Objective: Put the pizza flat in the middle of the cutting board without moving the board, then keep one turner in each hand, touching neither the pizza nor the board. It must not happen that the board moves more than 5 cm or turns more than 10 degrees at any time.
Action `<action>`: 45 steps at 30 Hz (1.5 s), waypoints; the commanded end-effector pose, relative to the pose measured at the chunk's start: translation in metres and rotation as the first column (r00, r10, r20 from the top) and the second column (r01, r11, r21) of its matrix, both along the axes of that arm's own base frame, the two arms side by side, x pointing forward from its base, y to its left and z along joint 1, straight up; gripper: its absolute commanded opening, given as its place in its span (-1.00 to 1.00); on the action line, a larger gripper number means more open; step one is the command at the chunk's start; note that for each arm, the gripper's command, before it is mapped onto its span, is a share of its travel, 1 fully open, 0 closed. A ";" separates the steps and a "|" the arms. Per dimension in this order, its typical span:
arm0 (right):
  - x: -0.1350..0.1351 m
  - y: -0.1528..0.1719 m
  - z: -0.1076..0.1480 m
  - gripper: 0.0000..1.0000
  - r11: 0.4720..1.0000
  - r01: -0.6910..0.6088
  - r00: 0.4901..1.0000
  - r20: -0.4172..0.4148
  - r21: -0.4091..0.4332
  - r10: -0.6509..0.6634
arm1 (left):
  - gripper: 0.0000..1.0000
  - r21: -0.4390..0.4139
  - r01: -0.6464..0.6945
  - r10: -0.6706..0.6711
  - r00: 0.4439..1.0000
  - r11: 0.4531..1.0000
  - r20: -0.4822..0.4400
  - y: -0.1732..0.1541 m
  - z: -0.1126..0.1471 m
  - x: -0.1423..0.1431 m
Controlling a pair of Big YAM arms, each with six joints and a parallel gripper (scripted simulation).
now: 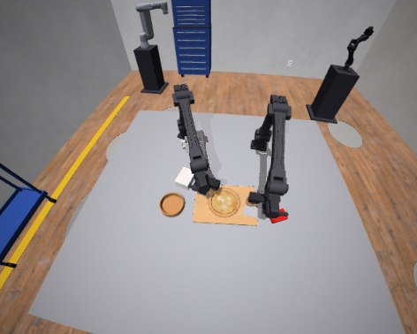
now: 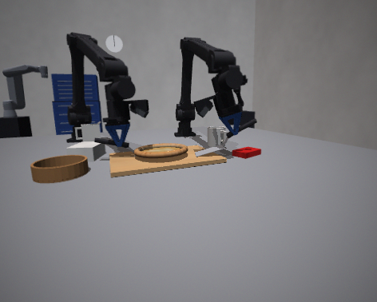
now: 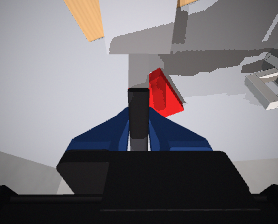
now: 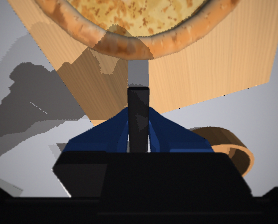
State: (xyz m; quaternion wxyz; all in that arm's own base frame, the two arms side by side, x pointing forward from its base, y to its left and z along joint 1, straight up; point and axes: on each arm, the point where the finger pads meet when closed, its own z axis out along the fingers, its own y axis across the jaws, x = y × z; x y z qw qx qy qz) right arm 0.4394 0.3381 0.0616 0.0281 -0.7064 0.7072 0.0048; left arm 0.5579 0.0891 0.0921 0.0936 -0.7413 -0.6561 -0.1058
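Pizza point(image 1: 224, 202) point(image 2: 160, 152) point(image 4: 145, 49) flat, mid-board point(image 1: 201, 216) point(image 2: 167, 168) point(image 3: 84, 19) point(image 4: 225, 82), between both grippers, outside either's jaws. Right gripper point(image 2: 120, 144) point(image 4: 138, 112) clamped on its turner point(image 4: 138, 74), blade end hidden at crust. Left gripper point(image 2: 236, 133) point(image 3: 138, 112) grips the other turner point(image 2: 211, 152) point(image 3: 140, 30), beside red block point(image 1: 278, 216) point(image 2: 247, 152) point(image 3: 165, 95).

From my remote seat I'd call this a robotics lab with a workshop feel. Past the wide grey surface point(image 1: 216, 264) point(image 2: 211, 227) I can see a pale robot arm point(image 1: 147, 23) point(image 2: 16, 87) mounted on a dark pedestal point(image 1: 150, 70) point(image 2: 11, 127), and a smaller black arm point(image 1: 352, 48) on another pedestal point(image 1: 335, 93). Between them stands a tall blue drawer cabinet point(image 1: 193, 48) point(image 2: 76, 89). A yellow stripe point(image 1: 76, 178) crosses the wood-plank floor point(image 1: 246, 92) near a blue cart point(image 1: 14, 217), and I see plain grey walls, one carrying a round clock point(image 2: 114, 43).
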 end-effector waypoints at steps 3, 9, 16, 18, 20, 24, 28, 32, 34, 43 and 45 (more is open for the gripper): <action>0.027 0.025 0.055 -0.87 0.996 -0.001 0.994 0.105 0.093 -0.009 | -0.87 0.000 0.032 -0.032 0.997 0.999 0.067 -0.006 0.021 0.028; 0.027 0.025 0.055 -0.87 0.996 -0.001 0.994 0.105 0.093 -0.009 | -0.87 0.005 0.016 -0.016 0.998 1.000 0.061 0.007 0.022 0.026; 0.026 0.025 0.055 -0.87 0.996 -0.001 0.994 0.105 0.093 -0.009 | -0.87 0.013 0.029 -0.030 0.997 0.999 0.071 0.000 0.030 0.022; 0.026 0.025 0.055 -0.87 0.996 -0.001 0.994 0.105 0.093 -0.009 | -0.87 0.014 0.030 -0.031 0.997 0.999 0.076 -0.001 0.032 0.021; 0.026 0.025 0.055 -0.87 0.996 -0.001 0.994 0.105 0.093 -0.009 | -0.87 0.011 0.028 -0.029 0.997 1.000 0.074 -0.001 0.030 0.021; 0.026 0.025 0.055 -0.87 0.996 -0.001 0.994 0.105 0.093 -0.009 | -0.87 0.005 0.030 -0.030 0.997 1.000 0.076 -0.001 0.031 0.021; 0.026 0.025 0.055 -0.87 0.996 -0.001 0.994 0.105 0.093 -0.009 | -0.87 0.001 0.021 -0.021 0.997 1.000 0.076 0.001 0.030 0.020; 0.026 0.025 0.055 -0.87 0.996 -0.001 0.994 0.105 0.093 -0.009 | -0.87 0.001 0.018 -0.018 0.997 1.000 0.077 0.004 0.032 0.020; 0.026 0.025 0.055 -0.87 0.996 -0.001 0.994 0.105 0.093 -0.009 | -0.87 0.001 0.017 -0.017 0.997 1.000 0.074 0.005 0.030 0.020; 0.026 0.025 0.055 -0.87 0.996 -0.001 0.994 0.105 0.093 -0.009 | -0.87 0.001 0.016 -0.016 0.997 1.000 0.071 0.006 0.030 0.019; 0.026 0.025 0.055 -0.87 0.996 -0.001 0.994 0.105 0.093 -0.009 | -0.87 0.001 0.018 -0.018 0.997 1.000 0.070 0.005 0.029 0.019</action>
